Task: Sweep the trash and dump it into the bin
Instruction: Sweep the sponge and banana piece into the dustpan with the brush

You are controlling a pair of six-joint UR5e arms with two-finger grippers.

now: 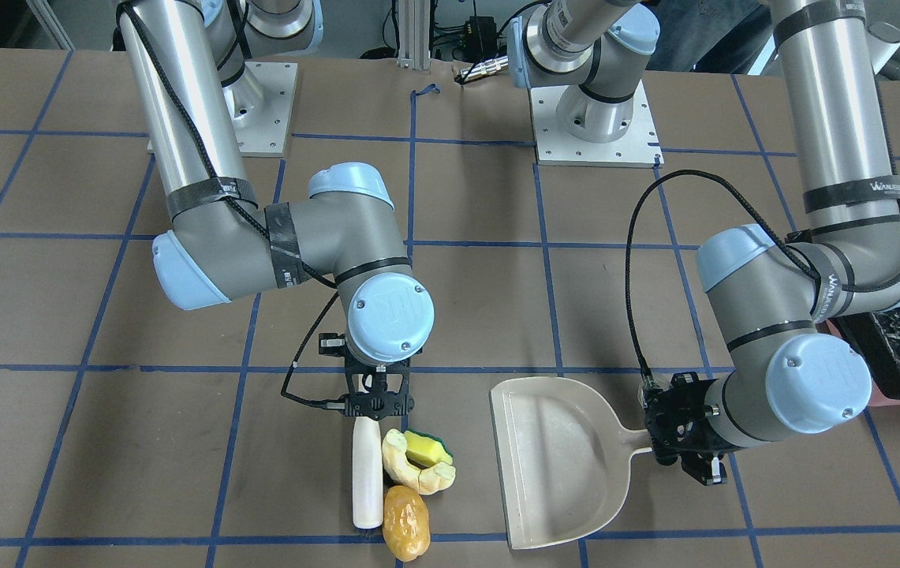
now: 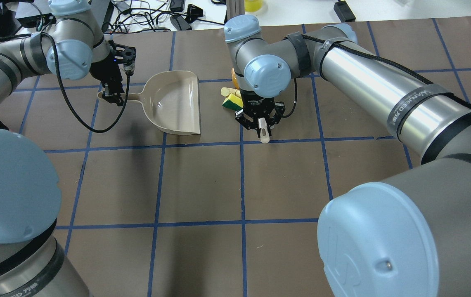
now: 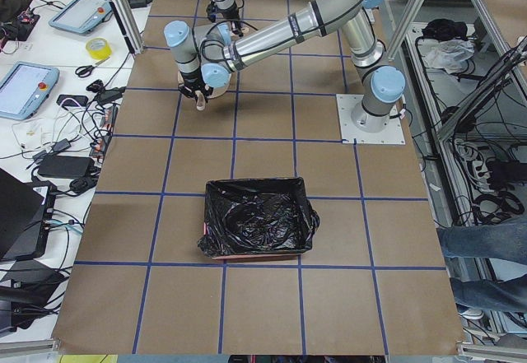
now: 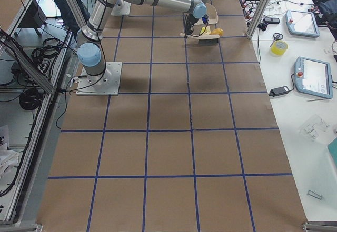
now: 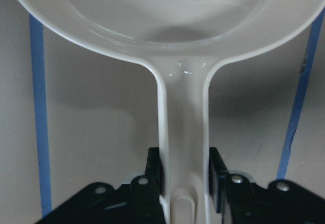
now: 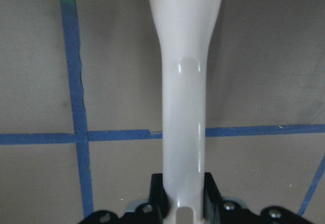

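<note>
Lying just beside the white plastic brush handle [image 1: 366, 473], the glossy golden-brown lump [image 1: 405, 522], cream curved peel [image 1: 410, 472] and green-sided yellow sponge [image 1: 427, 447] sat between it and the beige plastic dustpan [image 1: 556, 465]. The right gripper [image 1: 371, 410] pinched that handle; the left gripper [image 1: 659, 442] clamped the dustpan's handle.

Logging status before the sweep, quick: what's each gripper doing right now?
Left gripper: shut on the dustpan handle.
Right gripper: shut on the white brush handle.
</note>
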